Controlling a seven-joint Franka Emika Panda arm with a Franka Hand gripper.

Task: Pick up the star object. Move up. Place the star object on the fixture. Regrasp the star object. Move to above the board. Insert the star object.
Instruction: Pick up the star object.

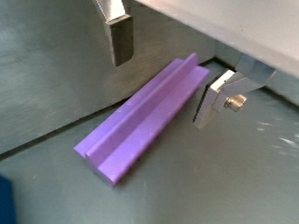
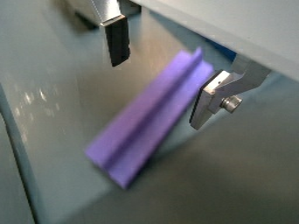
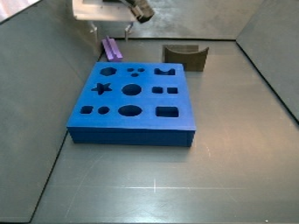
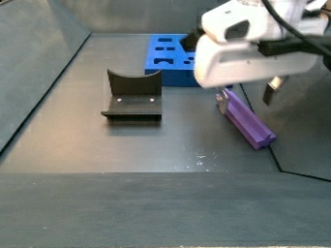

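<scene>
Board (image 3: 131,101) fills the middle of the floor in a side view, with the star (image 3: 111,48) lying flat beyond it at about 11 o'clock and the fixture (image 3: 184,57) at about 1 o'clock. The end effector (image 1: 167,68) hangs low over the star's far end, fingers (image 1: 121,39) apart on either side and not yet gripping. Judged from here, it should descend squarely, centre the star between the pads, then close before lifting.

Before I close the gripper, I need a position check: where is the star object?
The star object lies flat on the floor between the open gripper fingers in both wrist views, beyond the board and beside the fixture.
</scene>
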